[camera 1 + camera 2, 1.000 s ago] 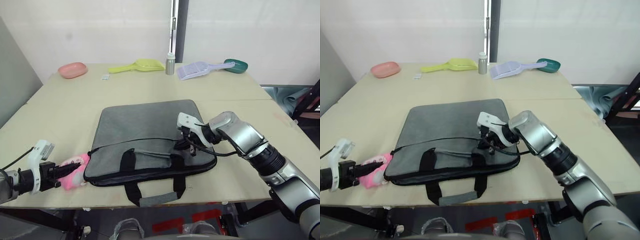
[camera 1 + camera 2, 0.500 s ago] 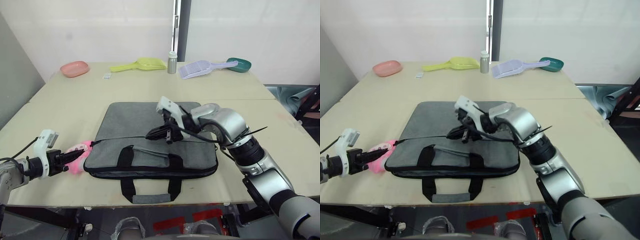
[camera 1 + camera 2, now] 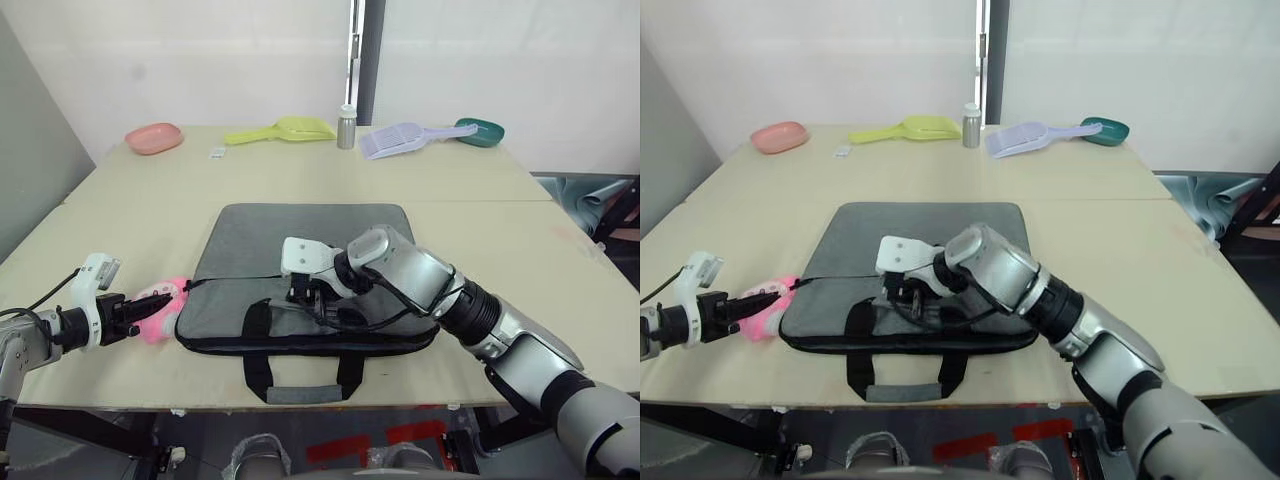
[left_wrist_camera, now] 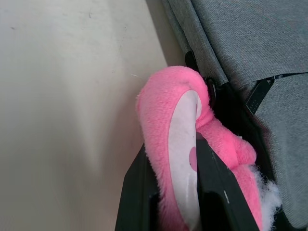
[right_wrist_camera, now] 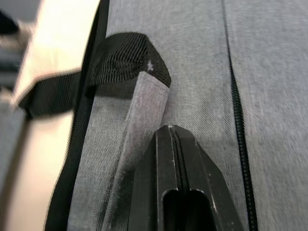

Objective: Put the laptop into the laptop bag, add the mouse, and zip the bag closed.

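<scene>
My right gripper [image 5: 174,139], fingers pressed together with nothing between them, rests on the grey laptop bag [image 3: 300,235], just beside its upper handle [image 5: 137,101] and near the zipper line [image 5: 236,101]. The bag lies flat near the front of the table [image 3: 150,200]. My left gripper [image 4: 169,163] clamps a fluffy pink plush toy [image 3: 160,297] against the bag's left end. Scoops and a small bottle [image 3: 346,127] stand well apart at the far edge.

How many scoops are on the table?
2. The yellow-green scoop lies at the far edge, left of the small silver bottle. The lilac slotted scoop lies right of that bottle, its handle toward the green dish.
</scene>
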Tool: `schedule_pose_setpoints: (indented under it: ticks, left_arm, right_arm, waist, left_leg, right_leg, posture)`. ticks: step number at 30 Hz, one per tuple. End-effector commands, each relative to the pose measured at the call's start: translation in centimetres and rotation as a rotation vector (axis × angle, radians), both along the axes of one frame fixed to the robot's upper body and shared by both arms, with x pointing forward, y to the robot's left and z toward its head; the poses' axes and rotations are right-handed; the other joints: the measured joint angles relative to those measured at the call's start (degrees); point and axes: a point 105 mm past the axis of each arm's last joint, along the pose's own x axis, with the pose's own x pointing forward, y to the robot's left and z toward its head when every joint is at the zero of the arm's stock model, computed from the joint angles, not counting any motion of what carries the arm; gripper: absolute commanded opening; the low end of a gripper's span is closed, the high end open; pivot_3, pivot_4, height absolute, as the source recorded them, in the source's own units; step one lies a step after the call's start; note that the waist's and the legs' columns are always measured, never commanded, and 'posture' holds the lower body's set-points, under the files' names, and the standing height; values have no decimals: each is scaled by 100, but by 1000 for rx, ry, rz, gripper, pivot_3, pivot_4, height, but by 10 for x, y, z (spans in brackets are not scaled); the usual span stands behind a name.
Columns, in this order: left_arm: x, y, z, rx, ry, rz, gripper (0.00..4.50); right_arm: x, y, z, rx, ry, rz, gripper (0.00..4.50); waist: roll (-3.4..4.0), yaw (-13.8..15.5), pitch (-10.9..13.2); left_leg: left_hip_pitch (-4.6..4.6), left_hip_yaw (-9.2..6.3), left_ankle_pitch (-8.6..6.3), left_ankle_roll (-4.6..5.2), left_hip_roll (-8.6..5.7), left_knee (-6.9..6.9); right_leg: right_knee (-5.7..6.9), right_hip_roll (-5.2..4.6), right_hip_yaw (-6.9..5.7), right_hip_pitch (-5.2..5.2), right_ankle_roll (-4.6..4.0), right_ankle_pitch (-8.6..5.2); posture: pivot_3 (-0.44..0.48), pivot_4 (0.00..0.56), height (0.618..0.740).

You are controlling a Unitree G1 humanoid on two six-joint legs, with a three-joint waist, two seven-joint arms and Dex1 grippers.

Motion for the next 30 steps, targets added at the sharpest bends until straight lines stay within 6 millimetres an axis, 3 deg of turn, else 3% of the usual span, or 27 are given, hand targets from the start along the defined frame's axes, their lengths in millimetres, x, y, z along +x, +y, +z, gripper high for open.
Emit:
schedule_pose_setpoints:
  ticks: [1,13,24,30]
  left_arm:
    - [5,-2,14,21,-41,-24,33]
    - [-33,10,3,106,54,-73,33]
    - [-61,-13,-11,53,113,-129,33]
    - [-93,-36,-28,14,195,-188,33]
  right_arm:
    - [12,-13,-24,-100,16,-57,0]
    - [19,-16,-28,-91,53,-78,0]
    - [16,-10,-32,-87,75,-63,0]
    - [16,-8,-33,-86,79,-58,0]
  waist:
    - [0,-2,0]
    - [12,-43,3]
    - [33,-144,10]
    - [44,-193,-3]
  left_leg:
    - [-1,0,0,0,0,6]
    - [2,-10,0,1,-2,18]
    - [4,-8,-1,1,-2,15]
    - [3,0,-1,2,-2,15]
  right_leg:
    - [6,-1,1,0,0,0]
    - [29,-3,-1,0,0,0]
    - [28,-3,5,-2,0,-1]
    - [21,-4,10,-3,0,-2]
  posture:
    - [0,150,740]
    - [0,150,740]
    - [0,150,740]
    - [0,150,740]
